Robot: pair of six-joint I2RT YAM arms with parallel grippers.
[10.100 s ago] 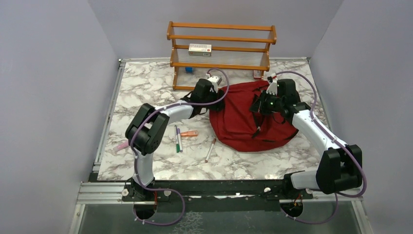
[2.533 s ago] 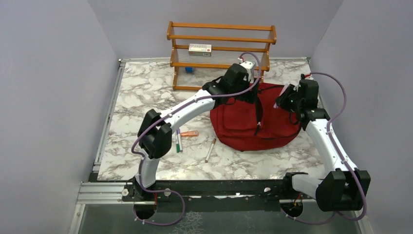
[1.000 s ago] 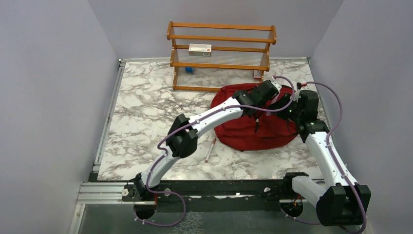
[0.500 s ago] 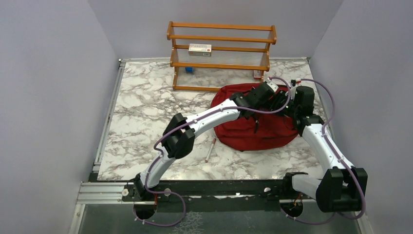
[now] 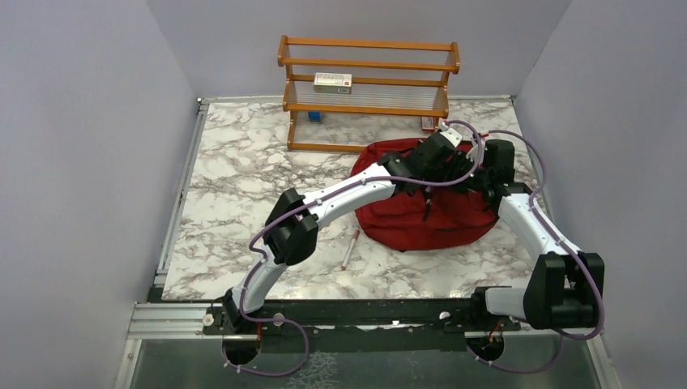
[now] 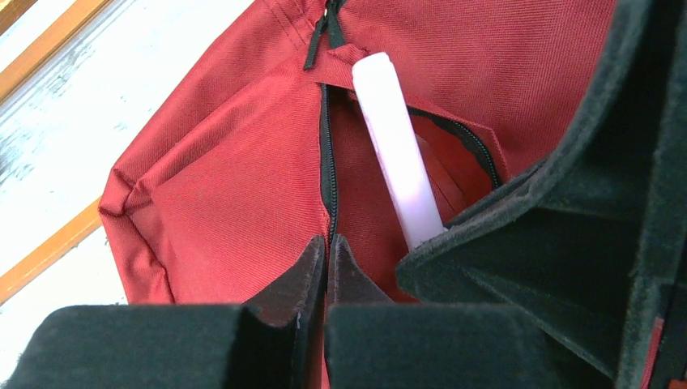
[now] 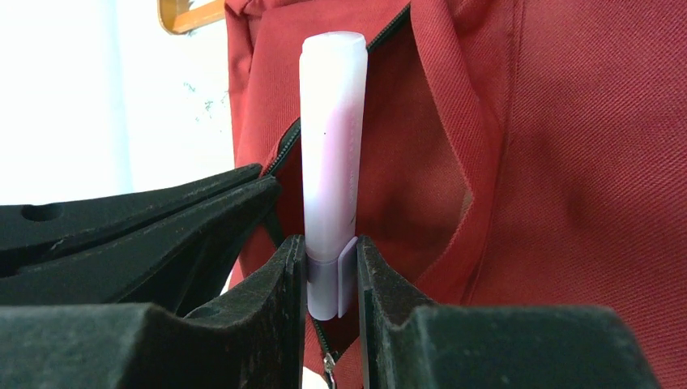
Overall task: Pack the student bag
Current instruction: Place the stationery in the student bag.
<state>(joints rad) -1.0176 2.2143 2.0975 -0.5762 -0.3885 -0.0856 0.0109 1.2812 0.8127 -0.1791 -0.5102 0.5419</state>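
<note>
The student bag (image 5: 405, 220), dark red with black zippers, lies at the right of the marble table. Both grippers meet over its back right part. My left gripper (image 6: 327, 247) is shut, pinching the black zipper edge of an open pocket (image 6: 454, 154). My right gripper (image 7: 330, 259) is shut on the cap end of a pale pink highlighter (image 7: 332, 138). The highlighter (image 6: 397, 146) points into the pocket's opening, its far end at the zipper's upper end. The right gripper's dark fingers (image 6: 567, 203) fill the right side of the left wrist view.
A wooden shelf rack (image 5: 369, 65) stands at the back, holding a small box (image 5: 333, 81), with a blue item (image 5: 314, 116) underneath. A pen (image 5: 350, 250) lies on the table in front of the bag. The left arm's elbow (image 5: 290, 235) hangs over the table's middle.
The left gripper has closed on the pocket's zipper edge. The left arm has swung in towards the right gripper, which holds the highlighter at the pocket opening.
</note>
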